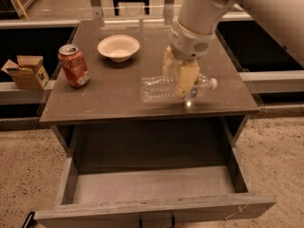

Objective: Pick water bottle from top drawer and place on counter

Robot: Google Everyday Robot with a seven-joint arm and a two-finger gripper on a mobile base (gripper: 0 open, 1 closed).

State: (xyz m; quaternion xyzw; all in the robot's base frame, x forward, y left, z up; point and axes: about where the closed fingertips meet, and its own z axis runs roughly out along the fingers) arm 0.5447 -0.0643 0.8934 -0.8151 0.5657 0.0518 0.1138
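Observation:
The water bottle (159, 88), clear and crinkled with a white cap pointing right, is held on its side just above the counter (114, 96) near the front right. My gripper (179, 75) comes down from the upper right, its cream fingers (188, 79) standing on either side of the bottle near its neck end and closed on it. The top drawer (152, 186) is pulled open below the counter, and its grey interior shows nothing inside.
A red soda can (73, 65) stands at the counter's left. A white paper bowl (118, 47) sits at the back middle. A small cardboard box (27, 71) rests on a ledge to the left. Speckled floor lies on both sides.

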